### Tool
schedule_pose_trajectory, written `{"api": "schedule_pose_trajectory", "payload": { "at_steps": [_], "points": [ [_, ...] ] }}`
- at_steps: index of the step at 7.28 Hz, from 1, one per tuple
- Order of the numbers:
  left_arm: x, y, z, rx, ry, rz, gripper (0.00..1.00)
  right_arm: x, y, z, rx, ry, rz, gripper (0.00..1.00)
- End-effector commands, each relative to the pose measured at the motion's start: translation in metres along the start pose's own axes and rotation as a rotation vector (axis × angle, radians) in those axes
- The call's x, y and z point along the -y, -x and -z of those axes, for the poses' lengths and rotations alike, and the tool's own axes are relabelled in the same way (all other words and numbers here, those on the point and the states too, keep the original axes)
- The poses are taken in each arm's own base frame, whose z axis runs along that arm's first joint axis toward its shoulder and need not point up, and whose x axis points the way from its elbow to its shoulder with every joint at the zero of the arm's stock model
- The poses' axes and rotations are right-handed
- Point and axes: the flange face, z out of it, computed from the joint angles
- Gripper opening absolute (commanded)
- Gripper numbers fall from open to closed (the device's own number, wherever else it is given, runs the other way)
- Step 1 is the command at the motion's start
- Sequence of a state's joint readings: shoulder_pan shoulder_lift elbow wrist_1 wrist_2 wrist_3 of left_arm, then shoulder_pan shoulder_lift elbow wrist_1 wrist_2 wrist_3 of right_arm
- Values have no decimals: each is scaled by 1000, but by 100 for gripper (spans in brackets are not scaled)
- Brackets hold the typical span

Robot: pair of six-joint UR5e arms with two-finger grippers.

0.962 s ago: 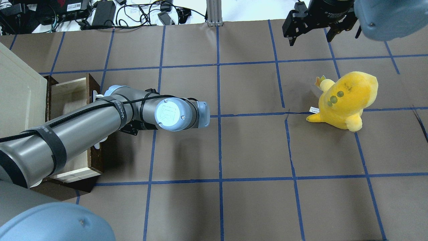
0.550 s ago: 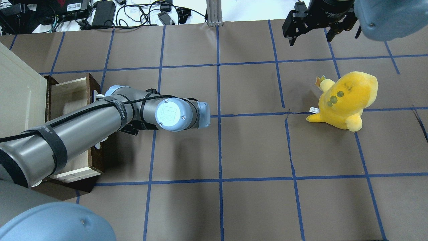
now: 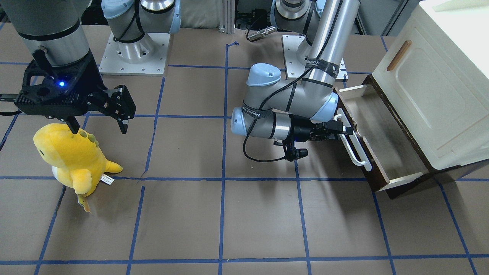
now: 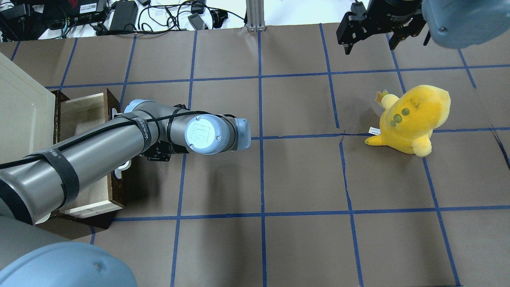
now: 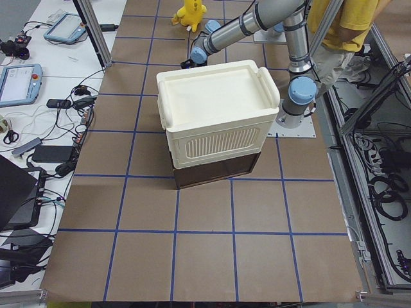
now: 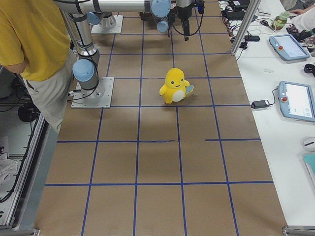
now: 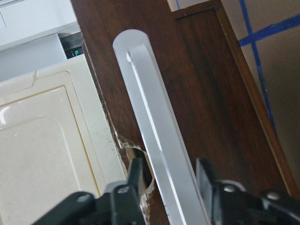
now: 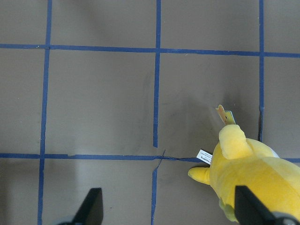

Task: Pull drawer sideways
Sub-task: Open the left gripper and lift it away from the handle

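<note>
Cabinet (image 4: 22,111): cream box just beyond the left jaws, standing over the drawer. It is the fixed body out of which the drawer slides.

Drawer (image 3: 386,149): dark front and pale inside, directly ahead of the left jaws. It is partly out from under the cabinet, and the pull appears to be over, as the left jaws are letting go.

Handle (image 7: 154,136): white bar across the drawer front, passing between the left jaws. Its length runs across the gap, so a sideways pull should bear squarely on it.

Left jaws: opening around the handle, one finger on each side. They sit towards the robot's end of the bar rather than its middle. An off-centre pull may skew the drawer in its runners.

Left arm (image 4: 99,151): lies low, with the wrist level with the drawer front. This kept the pulling force parallel to the table (image 4: 299,175).

Right jaws: spread and holding nothing, well apart from the left jaws. They appear to be parked clear of the work.

Plush (image 4: 414,117): yellow toy standing upright just beneath the right jaws. It seems to play no part in the task.
</note>
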State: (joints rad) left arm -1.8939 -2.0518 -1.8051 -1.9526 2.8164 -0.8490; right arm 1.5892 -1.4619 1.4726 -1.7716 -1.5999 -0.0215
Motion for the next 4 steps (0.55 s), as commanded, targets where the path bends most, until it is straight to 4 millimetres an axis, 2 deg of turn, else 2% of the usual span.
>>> {"api": "schedule_pose_trajectory", "payload": {
  "at_steps": [1, 3, 4],
  "points": [
    [-6, 26, 22, -85, 30, 74, 100, 0, 0, 0, 0, 1, 0, 100],
    [-1, 92, 51, -284, 84, 108, 100, 0, 0, 0, 0, 0, 0, 100],
    [-3, 121, 57, -404, 104, 135, 100, 0, 0, 0, 0, 0, 0, 100]
  ]
}}
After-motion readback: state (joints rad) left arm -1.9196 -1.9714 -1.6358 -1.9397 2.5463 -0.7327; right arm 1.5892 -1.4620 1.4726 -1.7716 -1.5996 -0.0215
